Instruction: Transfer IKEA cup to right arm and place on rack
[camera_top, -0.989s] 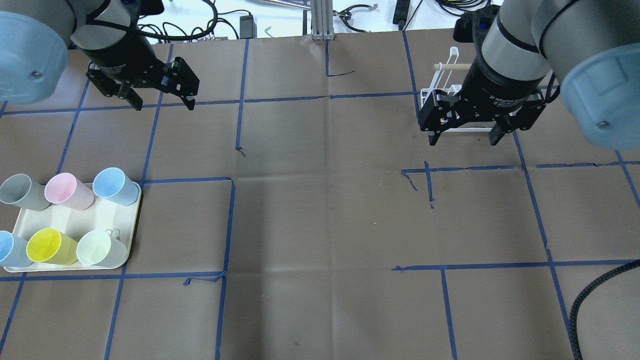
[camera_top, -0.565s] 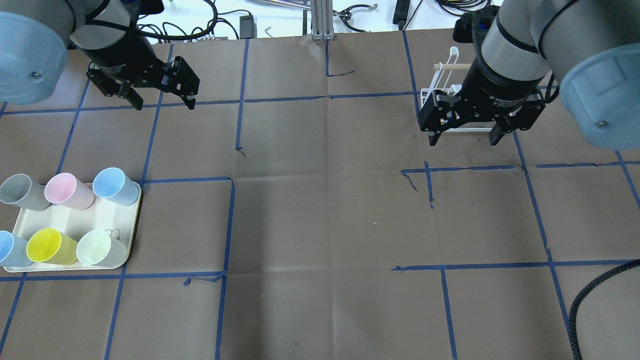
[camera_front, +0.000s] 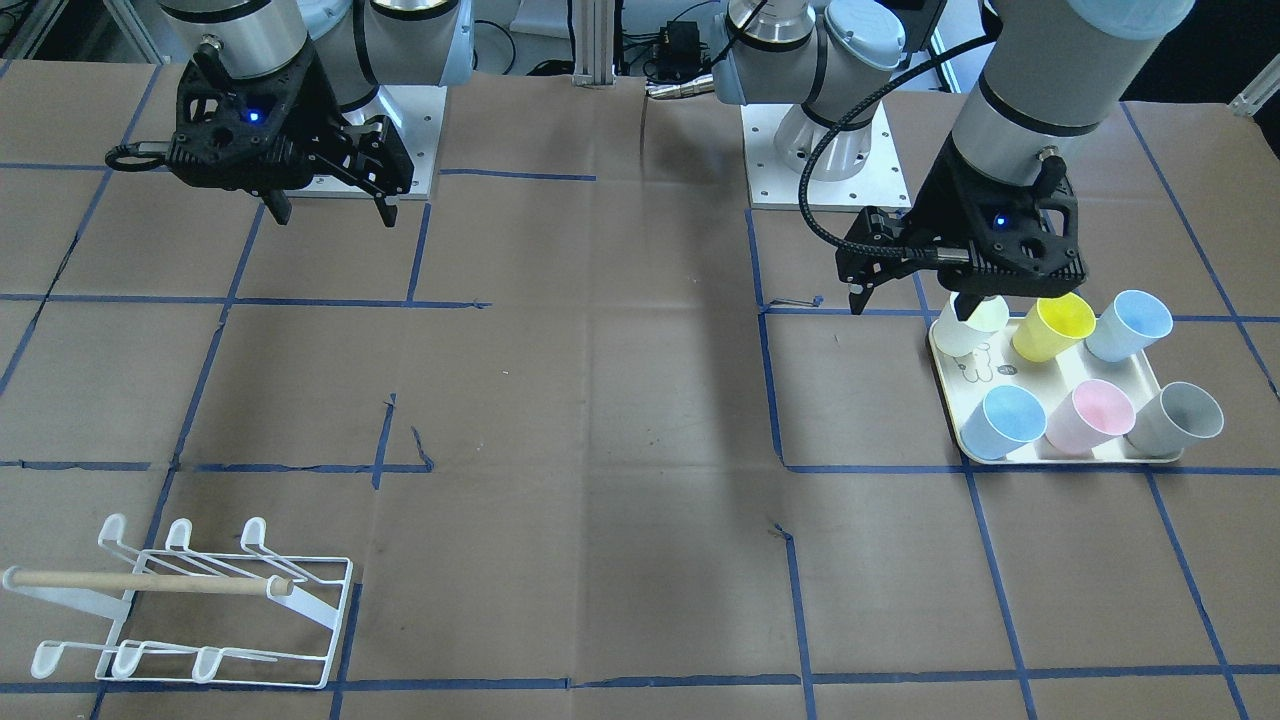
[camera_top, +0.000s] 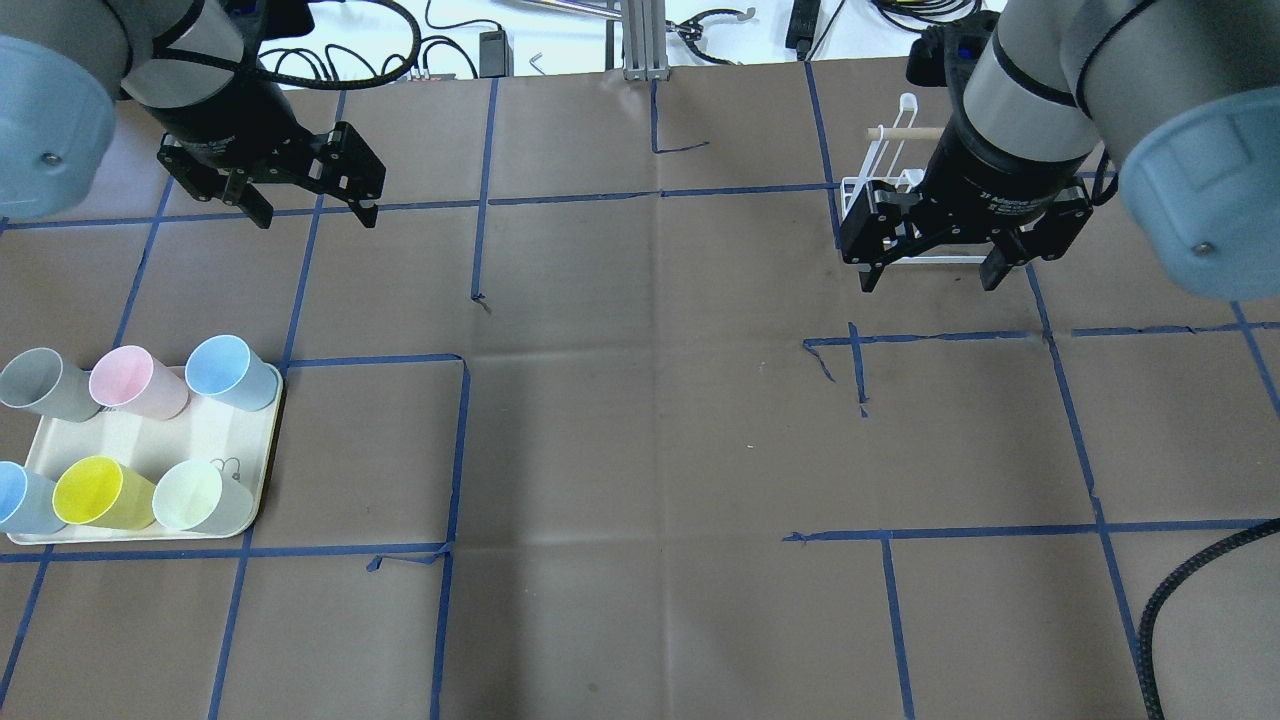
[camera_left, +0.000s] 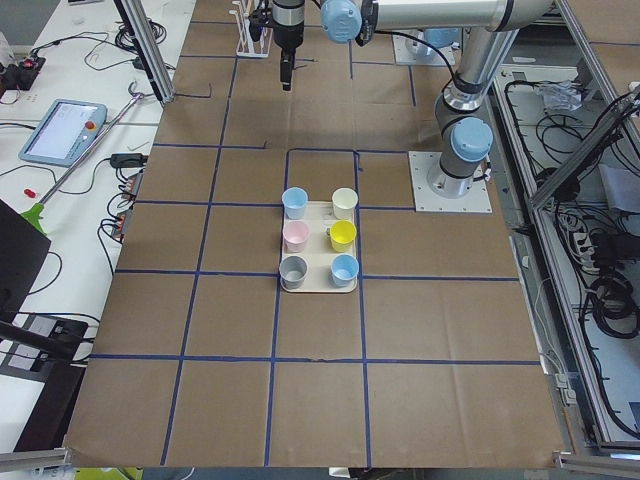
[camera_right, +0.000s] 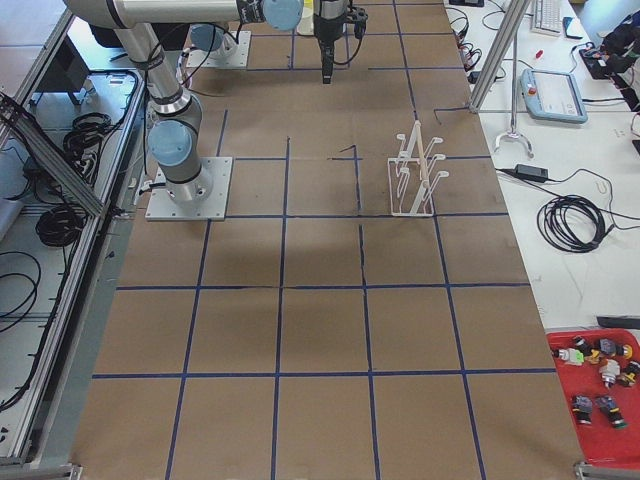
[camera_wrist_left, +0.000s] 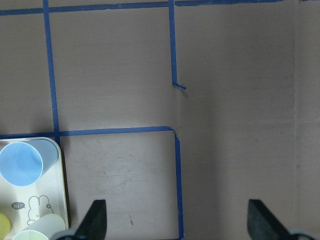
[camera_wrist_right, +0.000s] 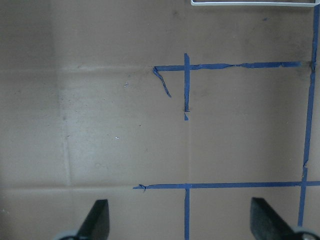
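From where I stood, the left gripper (camera_top: 317, 220) hung above the table (camera_top: 640, 450) with its jaws spread wide, and only brown paper and blue tape lines showed between its fingers (camera_wrist_left: 97, 220) in the left wrist view. The cups were all off to that gripper's left and back toward the robot's base, standing upright on a cream tray (camera_top: 150, 435). The row nearer the gripper held a grey cup (camera_top: 40, 383), a pink cup (camera_top: 135, 380) and a blue cup (camera_top: 230, 372). The row farther from it held a second blue cup (camera_top: 20, 497), a yellow cup (camera_top: 95, 492) and a pale green cup (camera_top: 195, 495). None of them touched the gripper. I could not tell which of the six was the one meant for the handover.

The right gripper (camera_top: 928, 283) was also opened wide, poised over bare paper well apart from the left one. The rack (camera_front: 305, 608) sat on the table just beyond its fingertips, on the side away from the robot. Only the rack's near edge crept into the top of the right wrist view. The wooden dowel (camera_front: 140, 581) lay across the wire prongs.
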